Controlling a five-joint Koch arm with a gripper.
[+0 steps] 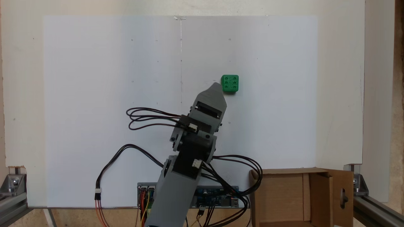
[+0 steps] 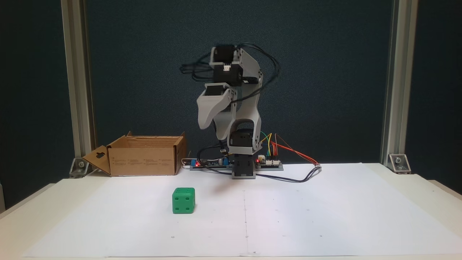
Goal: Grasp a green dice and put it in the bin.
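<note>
The green dice lies alone on the white sheet, six pips up in the fixed view from above. My gripper hangs high above the table and points down. From above its tip appears just left of the dice, but in the front fixed view it is well clear above and to the right of it. The jaws are part open. Nothing is held. The bin is an open cardboard box with a keyhole-cut flap, beside the arm's base.
A controller board with coloured wires lies at the arm's base, and black cables loop off the arm. Aluminium frame posts stand at the table's corners. White paper covers the table.
</note>
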